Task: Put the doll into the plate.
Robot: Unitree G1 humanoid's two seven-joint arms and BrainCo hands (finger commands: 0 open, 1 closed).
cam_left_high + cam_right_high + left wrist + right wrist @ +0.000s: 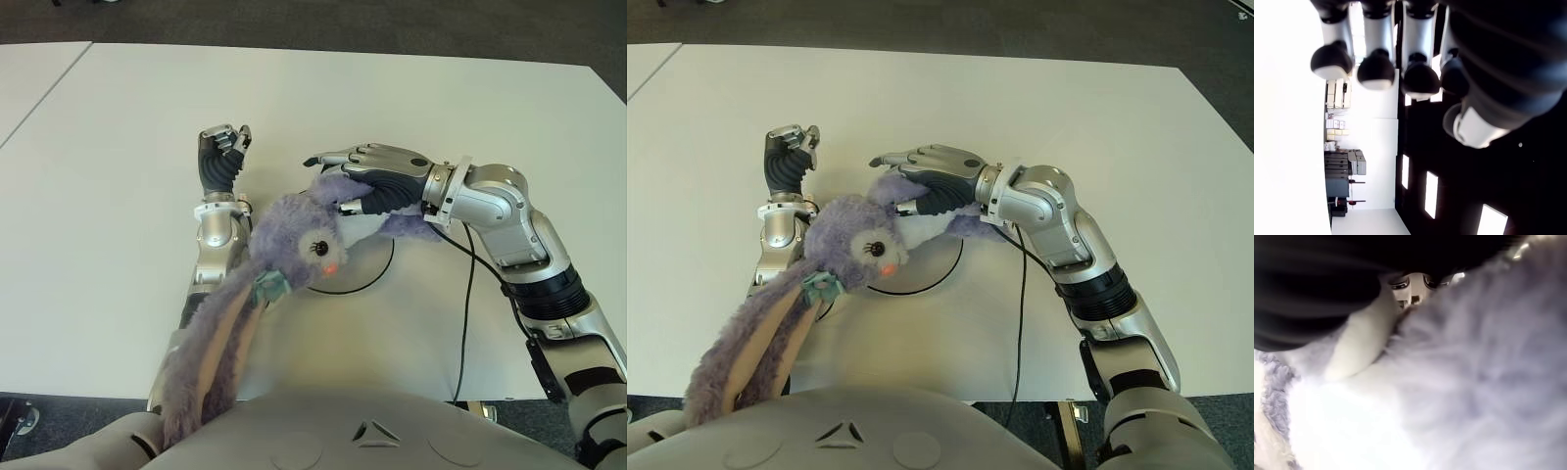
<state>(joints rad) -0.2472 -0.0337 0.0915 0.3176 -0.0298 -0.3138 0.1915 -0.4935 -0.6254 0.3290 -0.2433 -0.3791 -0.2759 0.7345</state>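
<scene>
The doll [299, 235] is a purple plush rabbit with an orange nose. Its body and head lie over the white plate [370, 247], whose dark rim shows to the right of the head. The long ears [211, 357] trail down past the table's near edge, along my left forearm. My right hand [358, 181] lies flat on the doll's body, fingers stretched out straight over it and thumb pressed into the fur. The right wrist view is filled with plush [1459, 382] against the palm. My left hand [223, 157] stands upright just left of the doll, fingers curled on nothing.
The white table [411, 98] stretches far behind and to both sides. A black cable [468, 294] runs from my right wrist down to the table's near edge. A second white table [29, 78] adjoins at the far left.
</scene>
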